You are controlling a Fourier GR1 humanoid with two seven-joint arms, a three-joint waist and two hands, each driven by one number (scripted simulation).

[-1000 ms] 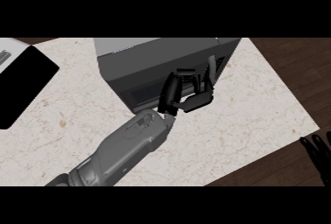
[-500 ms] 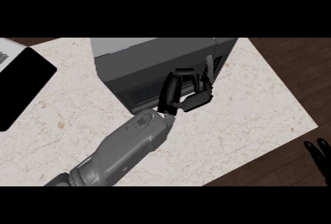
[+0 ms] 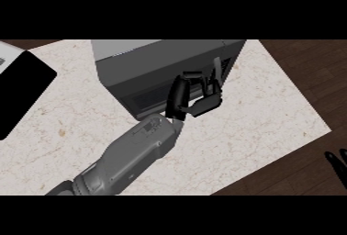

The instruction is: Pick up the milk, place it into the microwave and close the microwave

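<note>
The grey microwave (image 3: 163, 62) stands at upper centre on the pale tabletop (image 3: 264, 124). We see no milk; it may be inside. Our left robot hand (image 3: 196, 94) rests against the microwave's front corner, loosely bent and holding nothing. We judge milk light, smooth and crushable, so we would grip its sides mid-height. The right robot hand (image 3: 337, 163) rests open at lower right.

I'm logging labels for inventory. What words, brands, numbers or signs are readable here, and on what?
No readable text anywhere.
Microwave: grey top, dark front, no brand or digits visible.
Black panel at left: blank.
Pale item at the top-left corner: too small to tell whether it carries any marks.
</note>
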